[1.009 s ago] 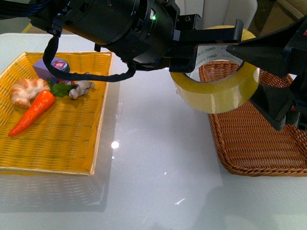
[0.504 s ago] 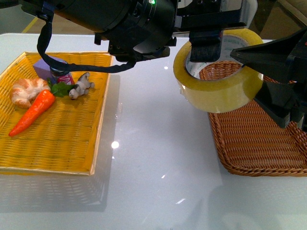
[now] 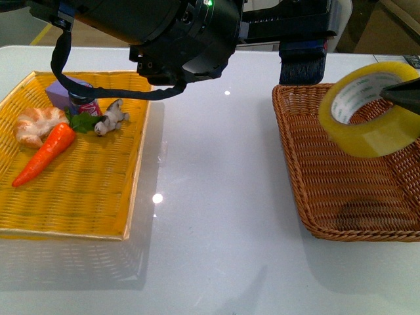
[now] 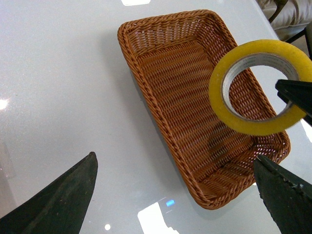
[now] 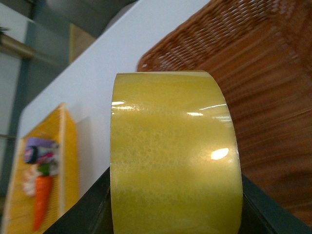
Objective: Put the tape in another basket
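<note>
Nearest lay the glossy white table, with lamp glare on it.

Further out, two containers sat well apart.
- The yellow tray, on the left, held a carrot, then a shrimp, a green leaf, a pale knobbly piece and a purple packet at its far end.
- The basket, on the right, held nothing; only a round shadow lay on its woven floor.

The tape hung tilted in the air over the basket's far right part, touching neither floor nor rim. The right gripper was clamped on it, with a finger on each flat side of the roll, pinching it across its width.

Farthest back, the left gripper was empty, its jaws spread wide, looking down on the basket.

Handling, as a judgement:
- The roll looked stiff and fairly light, and sturdy enough to take a short drop.
- Its outer face was glossy and probably slick, so a hold on the two flat sides seemed the safest.
- Being round, it might roll if it landed on edge, though the sloping sides should contain it.
</note>
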Tool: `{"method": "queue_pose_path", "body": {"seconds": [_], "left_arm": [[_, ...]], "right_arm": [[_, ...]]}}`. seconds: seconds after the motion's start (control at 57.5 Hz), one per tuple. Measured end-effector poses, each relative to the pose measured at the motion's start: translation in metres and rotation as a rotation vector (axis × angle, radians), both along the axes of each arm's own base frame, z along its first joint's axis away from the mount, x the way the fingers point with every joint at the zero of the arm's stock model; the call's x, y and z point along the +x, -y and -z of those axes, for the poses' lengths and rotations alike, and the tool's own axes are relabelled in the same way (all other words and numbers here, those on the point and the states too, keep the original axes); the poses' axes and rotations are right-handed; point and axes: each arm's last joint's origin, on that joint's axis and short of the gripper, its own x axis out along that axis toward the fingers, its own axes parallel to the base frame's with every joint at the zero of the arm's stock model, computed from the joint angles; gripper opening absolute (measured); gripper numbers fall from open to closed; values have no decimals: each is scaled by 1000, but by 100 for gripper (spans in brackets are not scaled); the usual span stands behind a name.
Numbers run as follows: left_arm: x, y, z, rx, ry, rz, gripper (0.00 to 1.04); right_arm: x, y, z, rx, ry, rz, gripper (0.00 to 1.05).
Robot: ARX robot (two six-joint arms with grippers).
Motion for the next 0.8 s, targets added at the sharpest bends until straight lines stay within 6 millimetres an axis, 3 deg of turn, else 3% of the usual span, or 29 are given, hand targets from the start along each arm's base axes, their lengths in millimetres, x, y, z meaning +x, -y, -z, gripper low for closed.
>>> {"method": "queue_pose_path", "body": {"seconds": [0.261,0.4,0.73,0.8], "left_arm": [[0,0,0,0,0,0,96],[0,0,0,0,0,0,96],[0,0,0,-1,0,0,96],[0,0,0,0,0,0,96]], "right_arm": [[37,0,20,-409,-119,-91,47],[46,-4,24,-478,-123,-141,48],[44,-4,27,-510,-112,-152,97],[34,1,22,-508,-98,-121,95]]}}
